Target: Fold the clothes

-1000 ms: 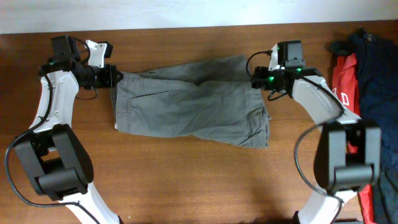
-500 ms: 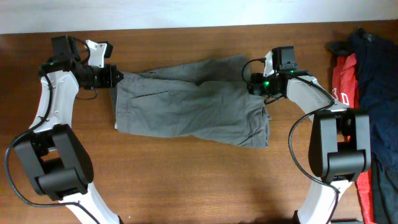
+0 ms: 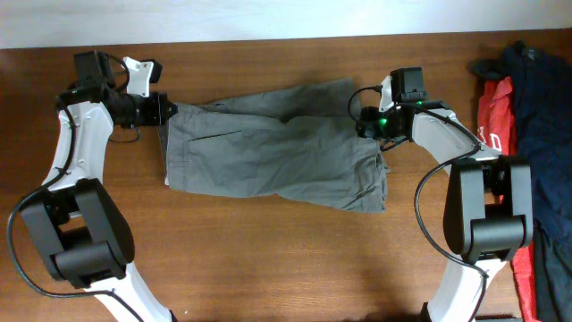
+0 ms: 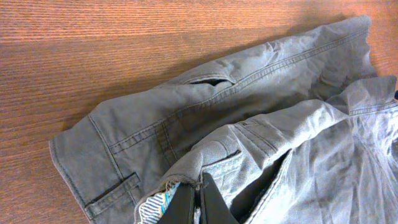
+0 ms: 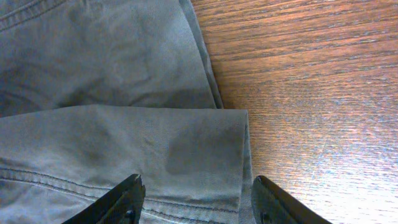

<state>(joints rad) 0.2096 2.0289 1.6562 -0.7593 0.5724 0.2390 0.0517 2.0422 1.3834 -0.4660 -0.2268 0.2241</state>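
- The shorts (image 3: 277,148) lay rumpled mid-counter, between both arms: waistband held up by the L arm (image 3: 76,152), leg hems toward the R arm (image 3: 442,134).
- L jaws were pressed together, pinching the waistband edge. The wrist cam showed a bit of patterned lining right at the tips.
- Prob. reason: that pinch anchored the waist end so the cloth wouldn't slide or bunch while the other end got picked up.
- R jaws were spread and pinching nothing, one finger (image 5: 134,190) over the fabric, the other at the hem's edge over bare wood.
- Looked like a line-up for a grab at the far leg corner. With both ends held, the pair could be lifted or folded end to end.
- The top layer sat rumpled w/ a pocket gaping, so the fold prob. needed smoothing.
- Counter (image 3: 268,259): brown wood grain, smooth, w/ glare near the R jaws. Cloth should slide easily on it.
- Room: a pale wall (image 3: 268,18) ran along the far edge.
- A red garment (image 3: 494,116) and navy garments (image 3: 536,98) were heaped at the R end, well apart from the shorts.
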